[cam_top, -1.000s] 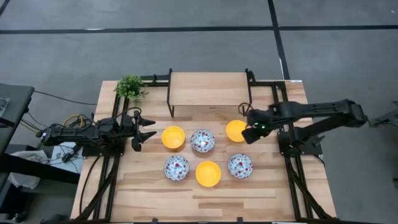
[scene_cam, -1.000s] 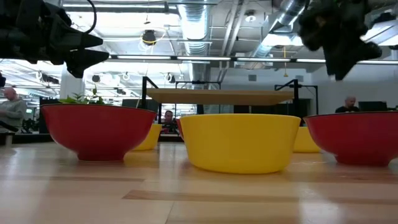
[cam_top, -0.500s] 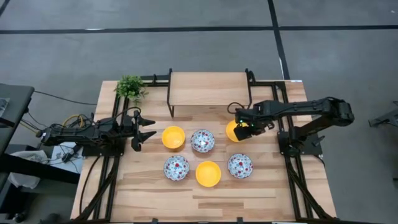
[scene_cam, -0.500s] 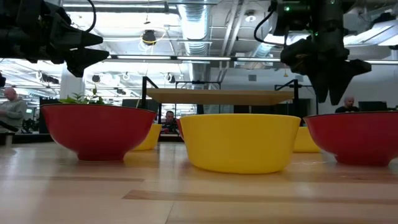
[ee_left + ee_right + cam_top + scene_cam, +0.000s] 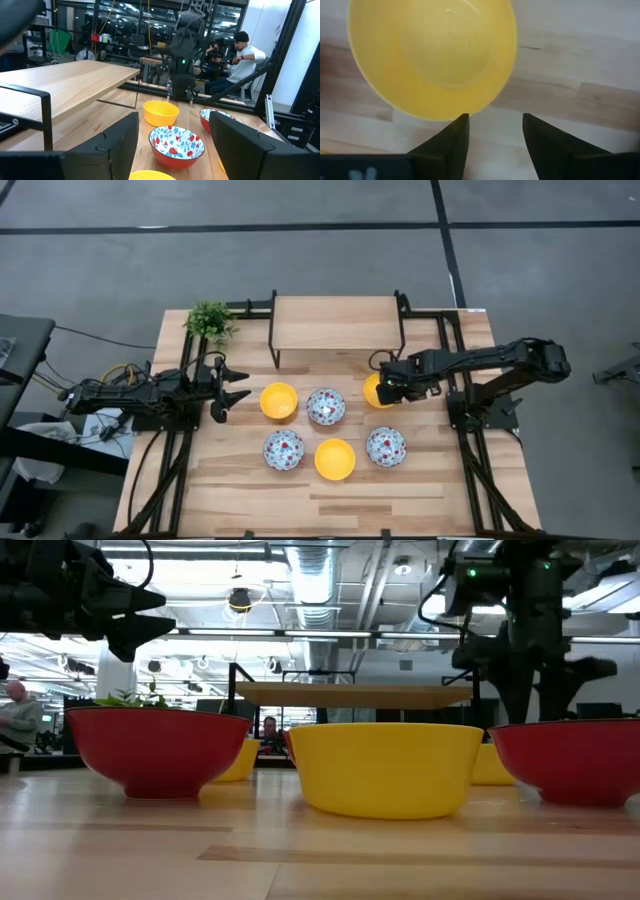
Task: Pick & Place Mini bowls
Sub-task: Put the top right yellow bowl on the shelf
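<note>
Six mini bowls stand on their bases on the wooden table [image 5: 440,480]. The yellow ones are at left [image 5: 279,400], right [image 5: 374,391] and near [image 5: 335,459]. The floral ones are at the centre [image 5: 325,406], near left [image 5: 283,450] and near right [image 5: 385,446]. My right gripper [image 5: 387,391] points down over the right yellow bowl [image 5: 432,55]. It is open [image 5: 495,120], with both fingertips just outside the rim on the bowl's right side. My left gripper [image 5: 238,386] waits open [image 5: 175,145] above the table's left side, left of the left yellow bowl.
A raised wooden shelf [image 5: 335,322] on a black frame stands at the far edge, right behind the right yellow bowl. A small green plant [image 5: 209,320] sits at the far left corner. Black frame rails run along both table sides. People [image 5: 245,57] sit in the room beyond.
My right gripper has moved toward the table's left, over the right yellow bowl. It has come down from well above the bowls to just above their rims. The bowls have stayed in place.
</note>
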You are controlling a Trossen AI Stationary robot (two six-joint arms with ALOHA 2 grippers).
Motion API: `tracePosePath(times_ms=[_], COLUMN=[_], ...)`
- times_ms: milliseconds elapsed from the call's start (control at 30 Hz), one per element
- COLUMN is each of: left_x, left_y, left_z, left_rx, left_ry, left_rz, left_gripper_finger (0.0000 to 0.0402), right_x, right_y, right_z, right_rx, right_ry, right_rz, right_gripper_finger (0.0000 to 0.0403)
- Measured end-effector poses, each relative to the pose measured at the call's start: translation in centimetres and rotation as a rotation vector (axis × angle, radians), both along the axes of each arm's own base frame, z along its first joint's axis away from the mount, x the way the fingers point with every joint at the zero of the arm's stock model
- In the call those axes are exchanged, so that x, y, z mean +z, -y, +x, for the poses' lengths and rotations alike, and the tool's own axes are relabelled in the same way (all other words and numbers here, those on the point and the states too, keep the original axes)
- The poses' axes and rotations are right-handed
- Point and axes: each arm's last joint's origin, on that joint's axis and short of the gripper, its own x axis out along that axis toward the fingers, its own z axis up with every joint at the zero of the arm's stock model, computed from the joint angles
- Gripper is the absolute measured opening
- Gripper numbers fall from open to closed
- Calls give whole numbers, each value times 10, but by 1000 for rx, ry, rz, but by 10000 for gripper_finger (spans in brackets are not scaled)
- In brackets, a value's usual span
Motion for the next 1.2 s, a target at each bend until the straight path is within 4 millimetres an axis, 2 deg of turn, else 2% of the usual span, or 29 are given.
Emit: tracePosePath(times_ms=[133,500,733,967,1200], left_x=[1,2,3,3,4], left_y=[0,0,0,0,0], left_z=[0,0,0,0,0], left_rx=[0,0,0,0,-1], left_ry=[10,24,27,32,38], left_rz=[0,-3,-4,-4,-4], left_gripper_finger=[241,241,241,241,241], right_x=[-12,-26,-30,-29,-29], right_y=[0,7,9,10,10], right_z=[3,-7,-10,-5,-5], right_rx=[-53,-160,-167,-174,-175], right_ry=[68,24,9,65,62], right_rz=[-17,-68,-94,-128,-130], right_gripper_finger=[170,159,99,33,16])
